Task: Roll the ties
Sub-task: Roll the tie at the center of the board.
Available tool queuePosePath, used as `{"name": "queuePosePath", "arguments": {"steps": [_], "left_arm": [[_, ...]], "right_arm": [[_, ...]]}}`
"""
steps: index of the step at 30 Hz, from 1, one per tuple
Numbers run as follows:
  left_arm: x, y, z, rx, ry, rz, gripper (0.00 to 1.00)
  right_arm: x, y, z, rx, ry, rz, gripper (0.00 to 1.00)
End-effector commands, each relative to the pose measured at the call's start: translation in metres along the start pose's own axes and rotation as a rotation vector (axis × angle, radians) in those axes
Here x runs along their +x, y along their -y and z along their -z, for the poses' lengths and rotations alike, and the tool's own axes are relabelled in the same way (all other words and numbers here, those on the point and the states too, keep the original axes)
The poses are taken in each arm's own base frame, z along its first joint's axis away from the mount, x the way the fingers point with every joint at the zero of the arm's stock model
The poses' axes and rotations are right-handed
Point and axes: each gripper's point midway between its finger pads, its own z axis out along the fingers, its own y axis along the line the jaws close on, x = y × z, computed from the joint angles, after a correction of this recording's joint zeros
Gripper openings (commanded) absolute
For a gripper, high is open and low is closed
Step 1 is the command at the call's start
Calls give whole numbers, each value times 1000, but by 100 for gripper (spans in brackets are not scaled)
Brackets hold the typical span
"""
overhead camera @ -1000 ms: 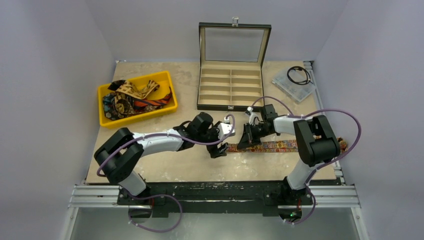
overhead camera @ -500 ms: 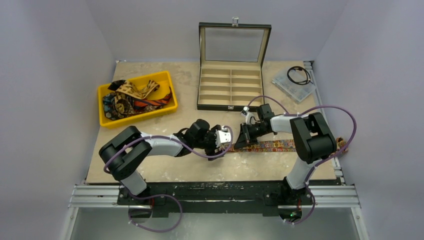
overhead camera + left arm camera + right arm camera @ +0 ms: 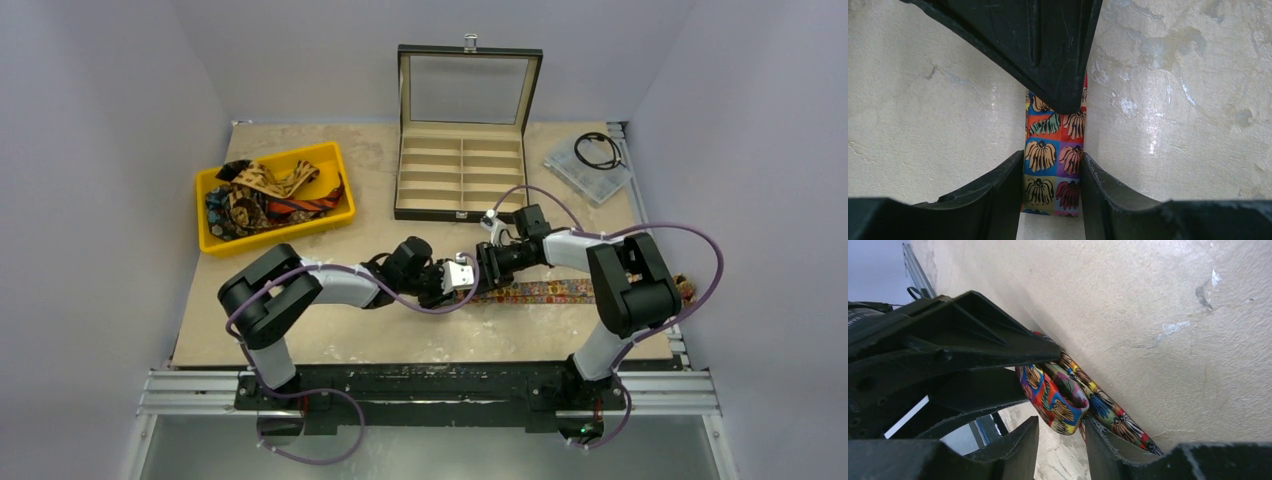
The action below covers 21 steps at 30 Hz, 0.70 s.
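The multicoloured floral tie (image 3: 560,291) lies flat across the table's right half, its left end turned over into a small loop (image 3: 1058,400). My left gripper (image 3: 466,287) is at that end. In the left wrist view (image 3: 1052,161) its two fingers press against both edges of the tie (image 3: 1053,170). My right gripper (image 3: 487,270) is right beside it. In the right wrist view (image 3: 1062,427) its jaws stand apart around the loop. Only the right finger (image 3: 1108,445) touches fabric. Other ties (image 3: 268,193) lie heaped in a yellow bin (image 3: 212,243).
An open black box (image 3: 462,170) with tan compartments stands at the back centre. A clear case with a black coiled cable (image 3: 592,155) is at the back right. The tie's far end reaches the table's right edge (image 3: 684,290).
My left gripper has come down and turned onto the tie's left end. The right gripper has edged left, close against it. The tie's left end now sits further right.
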Motion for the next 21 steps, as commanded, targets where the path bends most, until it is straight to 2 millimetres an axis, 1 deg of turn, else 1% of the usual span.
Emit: {"name": "queuePosePath", "arguments": {"steps": [1, 5, 9, 11, 13, 14, 16, 18, 19, 21], "left_arm": [[6, 6, -1, 9, -35, -1, 41], [7, 9, -3, 6, -48, 17, 40], [9, 9, -4, -3, -60, 38, 40], [10, 9, -4, -3, -61, 40, 40], [11, 10, -3, -2, -61, 48, 40], [10, 10, -1, 1, -54, 50, 42], [8, 13, 5, 12, -27, 54, 52], [4, 14, 12, 18, 1, 58, 59], [4, 13, 16, 12, 13, 63, 61], [5, 12, 23, 2, 26, 62, 64]], "right_arm": [[-11, -12, 6, -19, 47, 36, 40], [-12, -19, 3, -51, 43, 31, 39], [-8, -15, 1, -27, 30, 29, 37], [-8, -7, 0, 11, 29, 32, 32], [-9, 4, -2, 60, 28, 30, 21], [-9, 9, -3, 84, 22, 31, 16], [-6, 21, -5, 126, 1, 23, 8], [-4, 29, -6, 160, -11, 22, 2], [-3, 32, -6, 169, -12, 16, 0], [-3, 36, -7, 188, -15, 12, 0]]}}
